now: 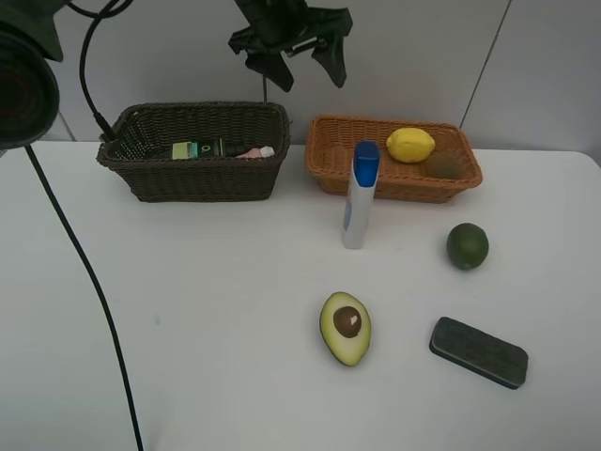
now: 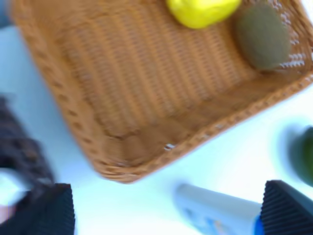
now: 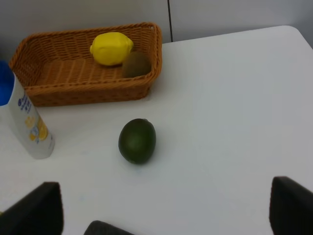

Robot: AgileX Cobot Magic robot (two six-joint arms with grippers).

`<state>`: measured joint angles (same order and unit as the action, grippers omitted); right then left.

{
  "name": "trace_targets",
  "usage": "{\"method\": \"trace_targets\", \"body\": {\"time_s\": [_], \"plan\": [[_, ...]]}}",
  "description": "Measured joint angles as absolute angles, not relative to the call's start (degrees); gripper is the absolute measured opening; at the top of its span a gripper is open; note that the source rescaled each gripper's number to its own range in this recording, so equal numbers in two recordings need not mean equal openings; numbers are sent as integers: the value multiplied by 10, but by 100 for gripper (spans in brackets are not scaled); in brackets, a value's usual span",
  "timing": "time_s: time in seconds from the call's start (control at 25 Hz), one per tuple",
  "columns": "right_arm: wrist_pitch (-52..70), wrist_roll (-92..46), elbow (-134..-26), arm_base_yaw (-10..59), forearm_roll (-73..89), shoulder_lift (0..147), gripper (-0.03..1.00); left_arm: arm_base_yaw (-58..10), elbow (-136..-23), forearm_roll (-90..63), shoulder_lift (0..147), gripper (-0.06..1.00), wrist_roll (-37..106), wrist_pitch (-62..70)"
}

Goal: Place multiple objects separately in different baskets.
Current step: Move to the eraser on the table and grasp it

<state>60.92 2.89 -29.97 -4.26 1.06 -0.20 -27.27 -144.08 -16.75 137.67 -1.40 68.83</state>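
The dark brown basket (image 1: 141, 174) holds the green pump bottle (image 1: 202, 148) and the pink bottle (image 1: 254, 151). The orange-tan basket (image 1: 394, 178) holds the lemon (image 1: 410, 145) and the kiwi (image 1: 443, 165). The white blue-capped bottle (image 1: 359, 197) stands upright in front of it. The lime (image 1: 467, 246), the halved avocado (image 1: 346, 327) and the dark block (image 1: 478, 351) lie on the table. My left gripper (image 1: 305, 66) is open and empty, high above the gap between the baskets. My right gripper (image 3: 164, 208) is open and empty, high up, and out of the exterior view.
A black cable (image 1: 84, 263) runs down the left side of the white table (image 1: 188, 310). A dark rounded part of my left arm sits at the top left. A grey wall stands behind the baskets.
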Motion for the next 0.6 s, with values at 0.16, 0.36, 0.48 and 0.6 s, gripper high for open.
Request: {"method": "trace_targets", "body": {"time_s": [0.16,0.36,0.48,0.6], "plan": [[609,29,-300,-43,11,-2,100,-248,-1368,-123,1315,100,-16,688],[609,29,-300,-43,11,-2,100,-183,-1150,-60,1161,100,-26,688],[609,29,-300,-43,11,-2,100,-124,-1012,-52,1056,100,-46,687],[609,29,-300,-43,11,-2,100,-56,-879,-45,944,100,-57,687]]}}
